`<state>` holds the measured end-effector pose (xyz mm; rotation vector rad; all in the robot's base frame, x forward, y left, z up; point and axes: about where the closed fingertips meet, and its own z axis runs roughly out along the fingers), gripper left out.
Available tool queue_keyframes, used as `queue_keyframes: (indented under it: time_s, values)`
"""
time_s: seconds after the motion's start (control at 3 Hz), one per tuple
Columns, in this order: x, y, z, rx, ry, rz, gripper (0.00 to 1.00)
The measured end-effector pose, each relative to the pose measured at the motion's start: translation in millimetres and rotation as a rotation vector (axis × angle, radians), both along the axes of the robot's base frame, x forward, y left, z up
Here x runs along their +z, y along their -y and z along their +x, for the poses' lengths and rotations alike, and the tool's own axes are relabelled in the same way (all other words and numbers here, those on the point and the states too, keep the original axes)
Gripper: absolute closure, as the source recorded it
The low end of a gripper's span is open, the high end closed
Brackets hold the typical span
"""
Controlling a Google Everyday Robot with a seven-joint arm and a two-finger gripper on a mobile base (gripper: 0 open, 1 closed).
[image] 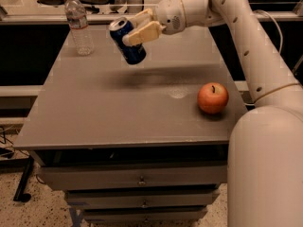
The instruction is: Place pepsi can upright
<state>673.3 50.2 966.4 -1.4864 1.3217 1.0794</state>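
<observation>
1. Holding the pepsi can (129,50) in the air, the gripper (130,31) is over the far half of the table (94,112). It reaches in from the right, and its fingers (144,32) are clamped across the upper part of the can.
2. Position: the can hangs clear of the tabletop, and a dark shadow lies on the surface beneath it. The water bottle (78,25) stands well apart at the far left corner. The apple (213,98) rests near the right edge.
3. Orientation: the can's long axis is tilted. The silver top end points up and to the left; the bottom end points down and to the right.
4. Governing relation: the bottom end is not yet parallel to the tabletop. In my judgement, the wrist must roll the top end to the right until the axis is vertical, then lower the can.
5. Risk: letting go while the can is tilted would probably tip it over.
</observation>
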Motion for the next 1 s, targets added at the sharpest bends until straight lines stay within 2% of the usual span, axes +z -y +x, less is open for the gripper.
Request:
queue_keyframes:
  time_s: [0.33, 1.0]
  values:
    - [-5, 18, 10, -0.016, -0.044, 0.070, 1.00]
    - [-27, 55, 25, -0.063, -0.130, 0.133, 1.00]
